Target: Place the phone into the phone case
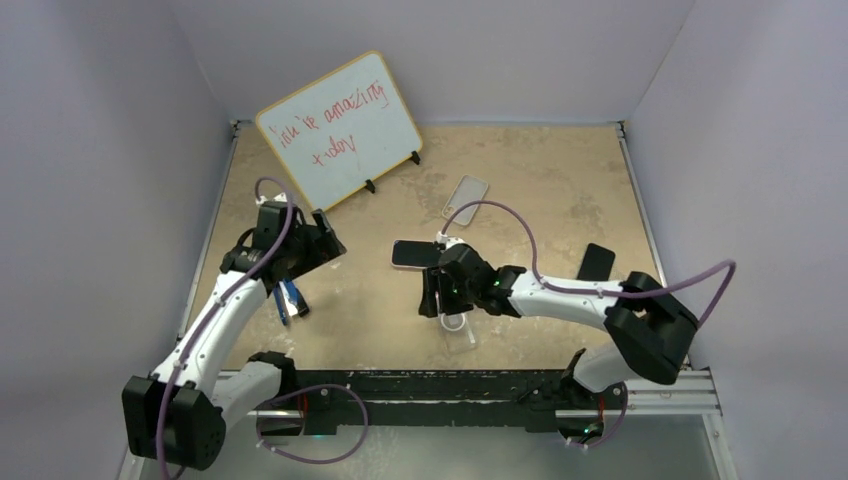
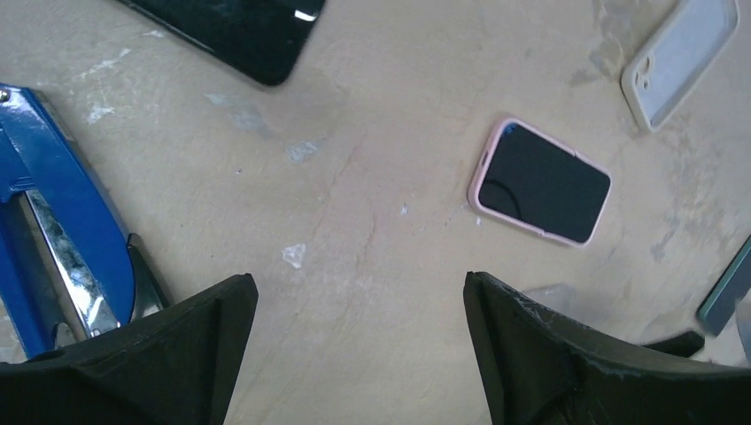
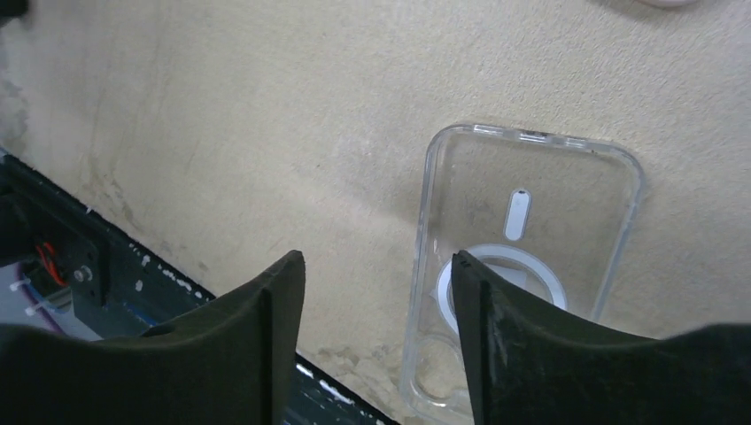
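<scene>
Top external: the right arm stretches in over the middle of the desk point(image 1: 540, 180), with the right hand point(image 1: 445, 295) hanging right over a clear case point(image 1: 458, 330) near the front edge; my guess is it's lining up on the case, since that's the half of the job that can be pinned in place. A pink-cased phone point(image 1: 415, 254) lies just beyond the hand; a bare black phone point(image 1: 596, 262) sits well apart on the right, beside that arm's elbow, but I reckon the dark one by the left hand is the one meant for the case. A pale case point(image 1: 466, 196) lies further back, near the whiteboard point(image 1: 340, 130). The left hand point(image 1: 318, 246) sits off on the left, near a blue tool point(image 1: 288, 298), probably going for the dark phone near it.

Left wrist: fingers spread wide, nothing between them; the blue tool is just beside the left finger; the pink-cased phone lies flat, screen up, ahead; a dark phone point(image 2: 232, 34) pokes in at the top edge.

Right wrist: fingers spread here too, holding nothing; the clear case lies flat and empty on the desk, one finger overlapping its edge in the view; can't tell if it's touching. So no phone is in it yet; the actual insertion hasn't started.
</scene>
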Action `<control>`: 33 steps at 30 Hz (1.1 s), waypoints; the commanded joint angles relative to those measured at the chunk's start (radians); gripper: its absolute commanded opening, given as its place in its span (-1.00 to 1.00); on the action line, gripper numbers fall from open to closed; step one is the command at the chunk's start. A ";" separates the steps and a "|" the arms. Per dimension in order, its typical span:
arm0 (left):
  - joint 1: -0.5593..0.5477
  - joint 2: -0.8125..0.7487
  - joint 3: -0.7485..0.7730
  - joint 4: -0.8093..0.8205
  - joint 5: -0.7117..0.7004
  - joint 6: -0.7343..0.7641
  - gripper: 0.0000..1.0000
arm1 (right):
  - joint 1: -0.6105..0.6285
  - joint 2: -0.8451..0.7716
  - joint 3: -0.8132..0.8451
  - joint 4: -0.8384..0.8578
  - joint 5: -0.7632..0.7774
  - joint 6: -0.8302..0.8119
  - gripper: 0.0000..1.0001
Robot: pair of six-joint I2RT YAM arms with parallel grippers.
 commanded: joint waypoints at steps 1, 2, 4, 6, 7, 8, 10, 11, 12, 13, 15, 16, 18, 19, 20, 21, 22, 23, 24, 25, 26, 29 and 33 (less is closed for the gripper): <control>0.081 0.053 -0.014 0.091 0.066 -0.186 0.74 | 0.002 -0.113 -0.035 0.037 0.015 -0.015 0.40; 0.082 0.076 -0.004 0.087 0.028 -0.221 0.70 | 0.002 -0.139 -0.044 0.038 0.030 -0.016 0.49; 0.083 0.127 0.029 0.070 -0.044 -0.271 0.69 | 0.002 -0.188 -0.065 0.043 0.043 -0.015 0.65; 0.083 0.189 0.084 0.016 -0.134 -0.330 0.69 | 0.002 -0.238 -0.084 0.046 0.055 -0.005 0.81; 0.083 0.216 0.108 -0.014 -0.173 -0.360 0.70 | 0.002 -0.261 -0.092 0.046 0.058 0.000 0.90; 0.083 0.239 0.132 -0.032 -0.212 -0.383 0.71 | 0.002 -0.282 -0.099 0.046 0.063 0.006 0.96; 0.085 0.282 0.170 -0.058 -0.275 -0.430 0.71 | 0.002 -0.318 -0.108 0.046 0.068 0.015 0.98; 0.086 0.300 0.187 -0.065 -0.298 -0.454 0.72 | 0.002 -0.330 -0.110 0.046 0.073 0.018 0.98; 0.089 0.338 0.214 -0.063 -0.331 -0.501 0.72 | 0.001 -0.356 -0.114 0.046 0.081 0.026 0.98; 0.089 0.354 0.225 -0.053 -0.346 -0.515 0.72 | 0.002 -0.361 -0.114 0.046 0.082 0.028 0.98; 0.089 0.399 0.251 -0.057 -0.377 -0.550 0.71 | 0.002 -0.368 -0.113 0.046 0.078 0.030 0.98; 0.090 0.425 0.270 -0.073 -0.390 -0.570 0.69 | 0.002 -0.370 -0.111 0.046 0.075 0.032 0.98; 0.090 0.481 0.308 -0.110 -0.413 -0.599 0.67 | 0.002 -0.374 -0.113 0.044 0.069 0.037 0.98; 0.091 0.514 0.323 -0.115 -0.415 -0.615 0.67 | 0.002 -0.375 -0.115 0.042 0.069 0.040 0.97; 0.092 0.535 0.329 -0.113 -0.411 -0.625 0.67 | 0.002 -0.377 -0.116 0.038 0.068 0.043 0.97; 0.093 0.553 0.333 -0.107 -0.406 -0.640 0.66 | 0.002 -0.378 -0.121 0.034 0.068 0.044 0.97; 0.093 0.575 0.336 -0.104 -0.400 -0.652 0.65 | 0.002 -0.380 -0.124 0.031 0.068 0.046 0.97; 0.094 0.595 0.342 -0.104 -0.399 -0.663 0.65 | 0.002 -0.385 -0.130 0.025 0.070 0.048 0.97; 0.095 0.616 0.350 -0.102 -0.401 -0.668 0.65 | 0.002 -0.390 -0.135 0.022 0.074 0.051 0.97; 0.096 0.639 0.361 -0.100 -0.406 -0.670 0.65 | 0.002 -0.395 -0.140 0.020 0.076 0.053 0.97; 0.097 0.661 0.374 -0.104 -0.414 -0.670 0.65 | 0.002 -0.401 -0.145 0.017 0.078 0.055 0.98; 0.100 0.720 0.410 -0.118 -0.424 -0.666 0.67 | 0.001 -0.419 -0.149 0.006 0.084 0.057 0.97; 0.111 0.780 0.437 -0.125 -0.425 -0.671 0.67 | 0.002 -0.432 -0.145 -0.010 0.104 0.056 0.97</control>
